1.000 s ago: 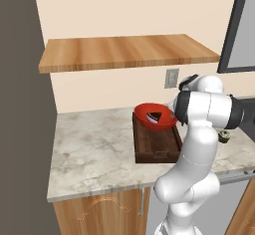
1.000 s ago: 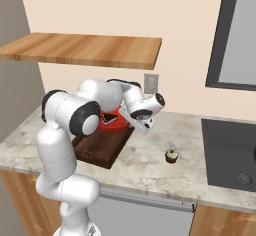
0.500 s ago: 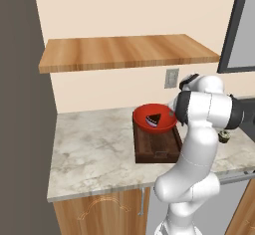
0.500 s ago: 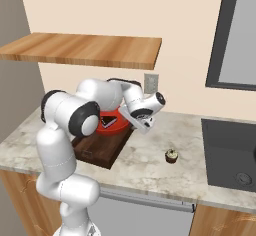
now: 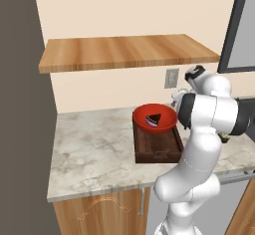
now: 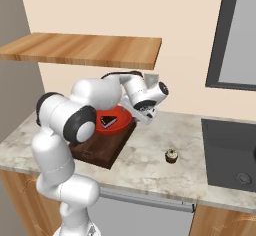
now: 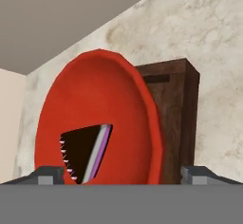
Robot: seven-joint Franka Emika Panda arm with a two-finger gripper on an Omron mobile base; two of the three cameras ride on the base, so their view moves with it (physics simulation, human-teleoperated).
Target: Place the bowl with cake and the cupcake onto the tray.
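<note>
Now sitting at the far end of the rectangular dark brown wooden tray: glossy red shallow bowl with dark chocolate cake wedge. Parted beside the bowl's rim, away from the tray's handle cutout: two-finger gripper, empty. Well apart from the tray, on the marble counter: tiny dark-wrapped, cream-topped cupcake.

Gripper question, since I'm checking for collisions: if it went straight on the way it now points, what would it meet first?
Most likely the bowl with cake, which sits dead ahead of the gripper on the tray; depth is hard to judge.
</note>
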